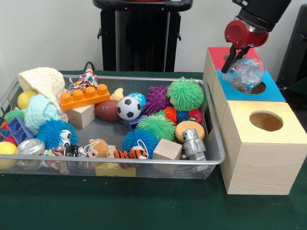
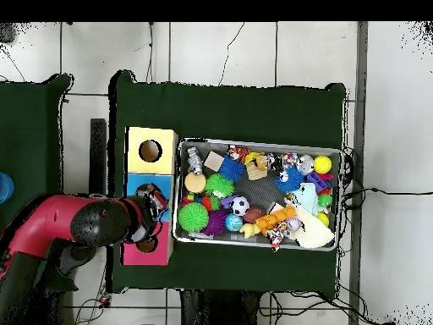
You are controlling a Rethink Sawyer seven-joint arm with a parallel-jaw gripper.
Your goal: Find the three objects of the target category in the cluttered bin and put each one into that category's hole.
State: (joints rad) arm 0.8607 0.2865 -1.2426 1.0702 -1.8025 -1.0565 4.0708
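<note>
My gripper (image 1: 237,67) hangs at the right over the blue-topped box (image 1: 273,91), shut on a clear bluish glitter ball (image 1: 249,74). The ball sits just above that box's round hole (image 1: 253,88), its underside at the rim. One black finger (image 1: 229,61) shows on the ball's left; the other is hidden behind it. In the overhead view the arm (image 2: 93,224) reaches in from the lower left, with the gripper (image 2: 152,201) above the blue box (image 2: 135,184). The wire bin (image 1: 120,159) still holds a soccer ball (image 1: 128,108), a brown football (image 1: 106,110) and several spiky balls.
Three boxes stand in a row beside the bin: red (image 1: 218,52) farthest, blue in the middle, yellow (image 1: 259,143) nearest with an open hole (image 1: 266,120). The bin also holds wooden blocks, an orange brick (image 1: 84,97), a toy robot (image 1: 193,143) and cloth items.
</note>
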